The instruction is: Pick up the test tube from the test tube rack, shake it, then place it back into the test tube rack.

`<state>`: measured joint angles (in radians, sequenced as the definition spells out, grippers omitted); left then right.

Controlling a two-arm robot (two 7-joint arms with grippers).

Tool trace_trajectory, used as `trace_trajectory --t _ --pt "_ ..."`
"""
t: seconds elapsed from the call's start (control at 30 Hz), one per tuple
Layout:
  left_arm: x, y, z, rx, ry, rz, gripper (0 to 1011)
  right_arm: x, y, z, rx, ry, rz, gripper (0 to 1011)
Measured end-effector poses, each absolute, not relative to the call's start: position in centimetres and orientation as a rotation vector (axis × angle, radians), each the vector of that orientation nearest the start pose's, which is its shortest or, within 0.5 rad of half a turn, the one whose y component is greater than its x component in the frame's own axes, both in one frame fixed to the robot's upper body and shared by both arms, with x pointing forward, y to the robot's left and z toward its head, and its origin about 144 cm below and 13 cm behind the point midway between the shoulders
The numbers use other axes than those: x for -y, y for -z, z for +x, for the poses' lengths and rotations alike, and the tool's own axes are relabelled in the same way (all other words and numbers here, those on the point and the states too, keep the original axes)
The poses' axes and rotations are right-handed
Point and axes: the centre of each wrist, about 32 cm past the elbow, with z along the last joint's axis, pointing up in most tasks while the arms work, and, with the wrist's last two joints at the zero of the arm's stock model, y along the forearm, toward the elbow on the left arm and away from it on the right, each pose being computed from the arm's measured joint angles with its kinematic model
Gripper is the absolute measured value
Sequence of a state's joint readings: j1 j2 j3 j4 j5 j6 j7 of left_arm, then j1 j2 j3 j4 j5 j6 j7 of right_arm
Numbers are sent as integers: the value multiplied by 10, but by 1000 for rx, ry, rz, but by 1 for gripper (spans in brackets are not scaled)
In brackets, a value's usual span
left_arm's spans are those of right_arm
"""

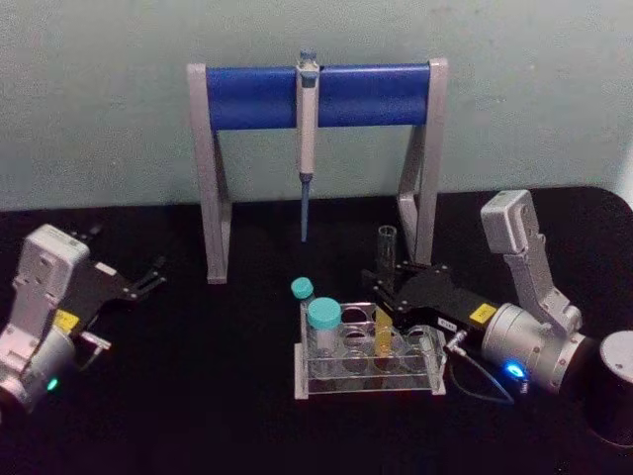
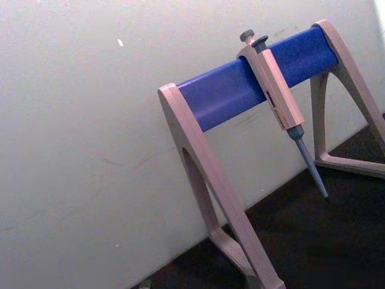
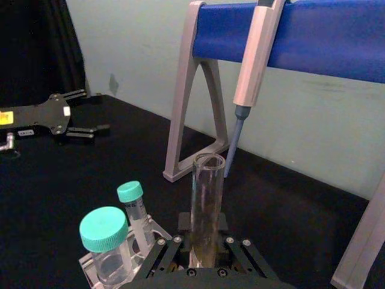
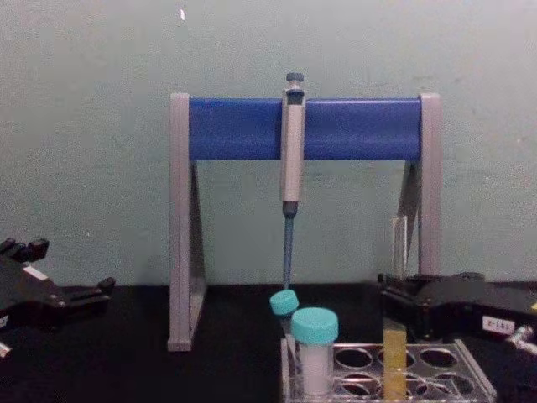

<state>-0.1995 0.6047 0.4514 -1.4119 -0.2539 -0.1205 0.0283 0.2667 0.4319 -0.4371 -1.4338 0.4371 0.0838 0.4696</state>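
Gripping the test tube [image 1: 386,247], upright in the test tube rack [image 1: 366,381].

Clasps the glass with the right tool [image 1: 384,295], just right of centre in the lower half of the head view, fingers [image 3: 168,256] drawn in snug against both sides. Has the tube seated in one of the rack's holes, yellow liquid down at rack level, open mouth well above. Keeps the left tool [image 1: 153,279] above the black desk [image 1: 218,396] near the left edge, fingers apart, holding nothing. Shows two teal-capped tubes [image 1: 323,315] at the rack's left end, and behind, across the upper middle, a grey-and-blue stand [image 1: 247,97] with a pipette [image 1: 308,119] hanging from its bar.
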Motion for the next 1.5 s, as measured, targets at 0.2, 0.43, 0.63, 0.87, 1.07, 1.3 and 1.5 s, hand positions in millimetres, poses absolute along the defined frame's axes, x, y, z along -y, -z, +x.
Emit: trace_trajectory --t 0.2,0.43,0.63,0.87,1.07,1.3,1.5 --pt "-310 -1140 489 285 -1248 305 1010 246 -1163 511 -59 773 -145 232" --pt "-310 -1140 489 285 -1248 304 1010 246 -1163 511 -60 773 -145 232" --pt "-310 -1140 489 285 -1248 304 1010 246 -1162 511 -62 774 -147 293" --pt "-310 -1140 489 285 -1248 304 1010 246 -1162 511 -62 774 -146 510" --pt "-310 -1140 489 285 -1248 304 1010 246 -1163 511 -62 773 -145 711" --pt "-310 -1140 489 285 -1248 304 1010 246 -1163 511 -62 773 -145 917" --pt "-310 -1140 489 285 -1248 304 1010 246 -1163 511 -62 773 -144 1000"
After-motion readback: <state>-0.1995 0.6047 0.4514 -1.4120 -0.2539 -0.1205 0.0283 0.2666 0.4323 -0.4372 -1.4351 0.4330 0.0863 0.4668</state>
